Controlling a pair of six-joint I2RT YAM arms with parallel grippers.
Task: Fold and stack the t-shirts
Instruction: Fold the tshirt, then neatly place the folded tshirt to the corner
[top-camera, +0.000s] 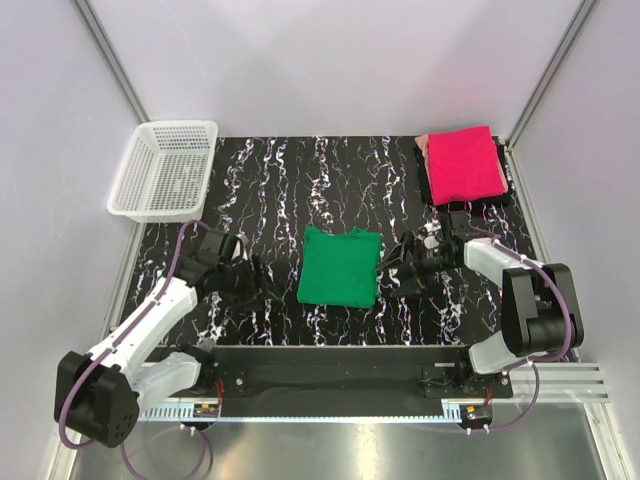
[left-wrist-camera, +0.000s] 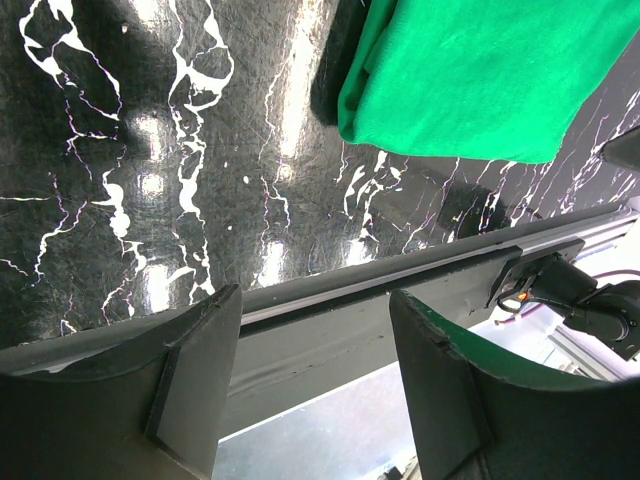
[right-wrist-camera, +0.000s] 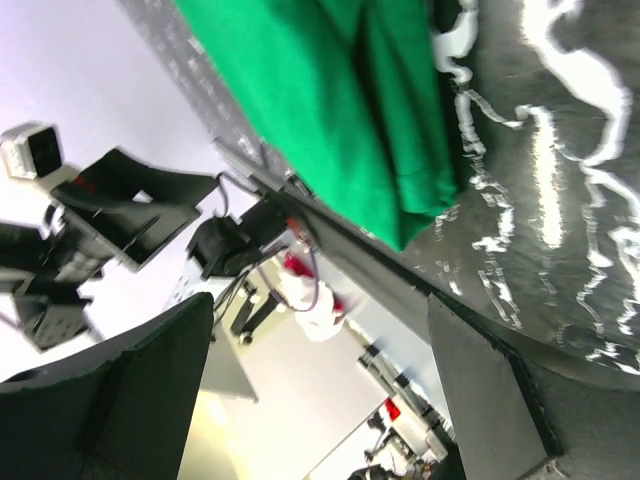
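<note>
Left gripper and right gripper gape empty beside the green t-shirt, folded into a neat rectangle.

The left arm reaches forward from its base and bends inward, and the left claw points right with its jaws parted and nothing between them. The right arm folds at the elbow, and the right claw points left, jaws spread wide and empty.
</note>
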